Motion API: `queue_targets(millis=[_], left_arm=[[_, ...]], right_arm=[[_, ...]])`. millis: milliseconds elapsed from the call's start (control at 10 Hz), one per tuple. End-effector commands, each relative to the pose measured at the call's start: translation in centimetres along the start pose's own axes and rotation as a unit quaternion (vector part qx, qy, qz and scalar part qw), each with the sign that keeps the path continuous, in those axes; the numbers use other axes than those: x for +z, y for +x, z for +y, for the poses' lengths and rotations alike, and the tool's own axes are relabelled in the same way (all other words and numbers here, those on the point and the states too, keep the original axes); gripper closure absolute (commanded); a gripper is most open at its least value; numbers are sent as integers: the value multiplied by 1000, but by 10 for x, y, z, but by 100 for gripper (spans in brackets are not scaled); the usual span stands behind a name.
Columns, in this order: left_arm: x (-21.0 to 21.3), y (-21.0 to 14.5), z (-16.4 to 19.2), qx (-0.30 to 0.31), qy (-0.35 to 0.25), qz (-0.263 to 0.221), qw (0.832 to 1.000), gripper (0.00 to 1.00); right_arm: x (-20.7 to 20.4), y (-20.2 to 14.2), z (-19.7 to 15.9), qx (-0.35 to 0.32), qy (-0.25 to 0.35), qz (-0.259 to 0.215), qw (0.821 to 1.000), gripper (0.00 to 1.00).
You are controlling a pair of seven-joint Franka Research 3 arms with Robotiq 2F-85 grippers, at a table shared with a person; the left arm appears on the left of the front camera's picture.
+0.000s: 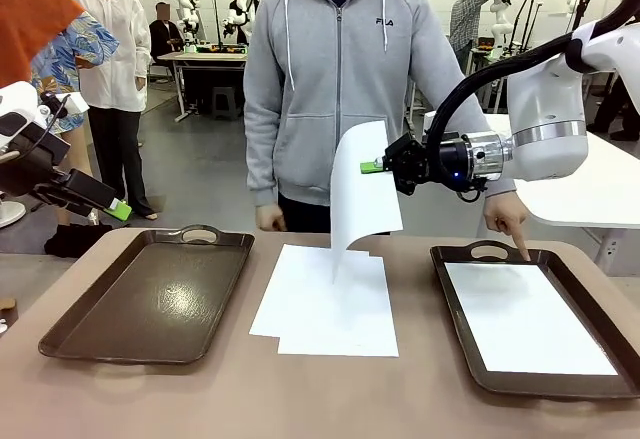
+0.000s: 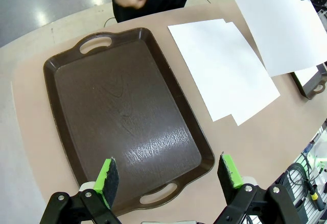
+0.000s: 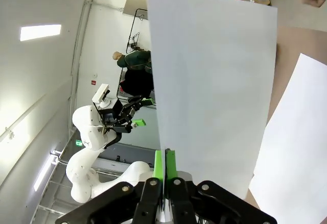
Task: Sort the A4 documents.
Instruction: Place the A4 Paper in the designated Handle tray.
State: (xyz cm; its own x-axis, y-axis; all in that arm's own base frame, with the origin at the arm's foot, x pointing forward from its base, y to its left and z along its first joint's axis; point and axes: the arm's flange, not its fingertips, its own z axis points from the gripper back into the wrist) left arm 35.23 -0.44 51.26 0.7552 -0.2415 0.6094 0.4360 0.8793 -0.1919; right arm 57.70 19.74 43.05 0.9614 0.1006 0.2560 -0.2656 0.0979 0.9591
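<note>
The right fingers (image 1: 372,167) are clamped on one sheet (image 1: 365,184) above the paper stack (image 1: 325,304) on the worktop (image 1: 300,399). The left fingers (image 2: 107,179) stand apart over the left tray (image 2: 66,132). Another sheet (image 1: 525,319) lies in the right tray (image 1: 560,386).

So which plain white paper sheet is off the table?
The thin white paper sheet pinched by the black, green-padded right gripper, hanging above the middle stack; the others lie flat.

My front camera cuts off the right tray (image 1: 550,387) at its near right corner. The held sheet (image 1: 365,184) hides part of the far edge of the stack (image 1: 325,304); beyond 2 sheets, I can't count.
</note>
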Motion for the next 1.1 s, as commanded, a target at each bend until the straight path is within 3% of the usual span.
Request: queue_targets(millis=[0, 800, 1000], left_arm=[[-1, -1, 1, 2, -4, 0, 1000, 0], [-1, -1, 1, 2, -4, 0, 1000, 0], [-1, -1, 1, 2, -4, 0, 1000, 0]], right_arm=[[-1, 1, 1, 1, -4, -5, 1000, 100], [0, 0, 0, 0, 0, 0, 1000, 99], [22, -22, 26, 16, -41, -6, 999, 99]])
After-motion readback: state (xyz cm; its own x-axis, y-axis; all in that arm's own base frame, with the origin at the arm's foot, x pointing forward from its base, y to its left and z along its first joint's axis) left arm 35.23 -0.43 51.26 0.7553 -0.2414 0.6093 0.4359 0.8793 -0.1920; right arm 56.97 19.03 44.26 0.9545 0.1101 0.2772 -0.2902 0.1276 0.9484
